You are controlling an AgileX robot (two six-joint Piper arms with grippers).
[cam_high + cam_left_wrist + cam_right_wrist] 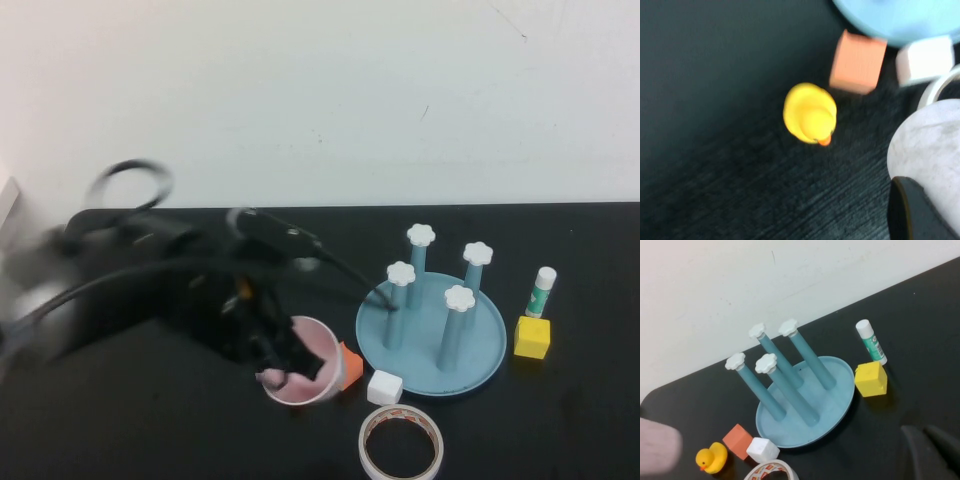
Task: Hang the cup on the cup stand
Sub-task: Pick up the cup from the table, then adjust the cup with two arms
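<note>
Black desk (120, 420): the pink cup (318, 352) is clamped by the left gripper (285, 362), not yet hung on the cup stand (432, 340); the right gripper (930, 452), parked aside, is closed empty.

Premises present as a robotics test bench in a lab rather than a home or shop: a black table (120, 430) set hard against a bare, scuffed off-white wall (320, 90), with no furnishings in view. The surface carries an unrelated assortment of small props: a blue cup stand (805, 405), yellow cube (871, 379), orange cube (738, 441), white cube (761, 449), glue stick (870, 341), tape roll (401, 444) and rubber duck (810, 113). A cabled black robot arm (170, 280) reaches over the table.
</note>
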